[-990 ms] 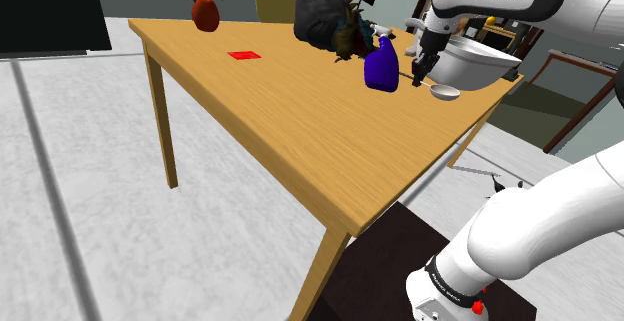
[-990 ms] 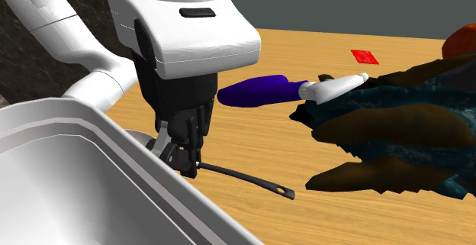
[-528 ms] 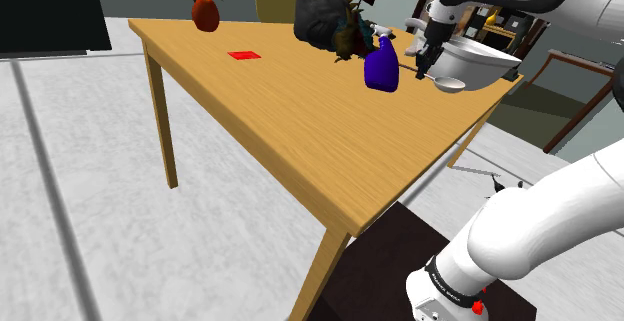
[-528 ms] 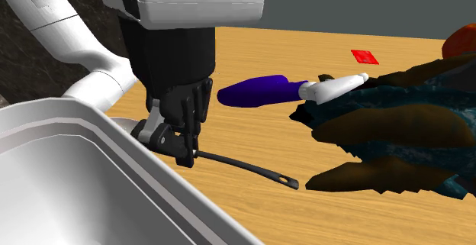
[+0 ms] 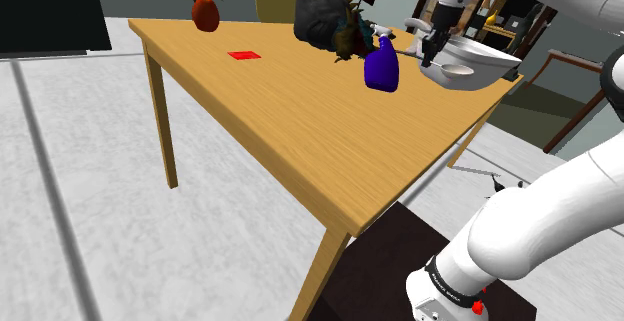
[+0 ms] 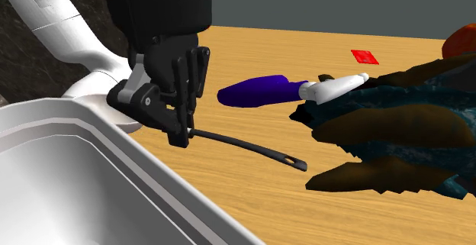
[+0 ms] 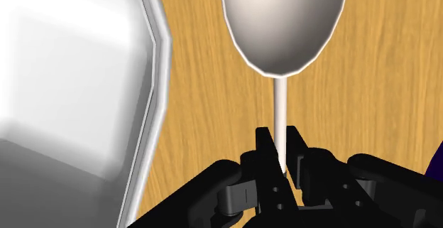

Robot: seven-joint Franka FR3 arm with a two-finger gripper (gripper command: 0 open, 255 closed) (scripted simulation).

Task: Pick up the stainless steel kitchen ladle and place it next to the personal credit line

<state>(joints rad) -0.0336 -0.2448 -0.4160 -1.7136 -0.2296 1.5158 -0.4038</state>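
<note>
Pale and glossy, the ladle (image 5: 455, 70) is hanging just off the worktop (image 5: 300, 119) in the shoulder view. It is beside the white tub (image 5: 492, 61) and just past the blue spray bottle (image 5: 381, 67), with the gripper (image 5: 429, 59) gripping it. The red card (image 5: 244, 55) is lying well apart toward that view's left, so the carry is looking long and needs height over the bottle.

In the second exterior view, the dark handle (image 6: 252, 149) is jutting out sideways from the hand, over bare wood. It could clip the bottle if swung wide.

In the wrist view, the fingers (image 7: 264, 152) are pinching the thin stem (image 7: 280, 113), with the bowl (image 7: 284, 20) out ahead. A stem that slim is likely to pivot, so slow, level travel is looking wisest.
</note>
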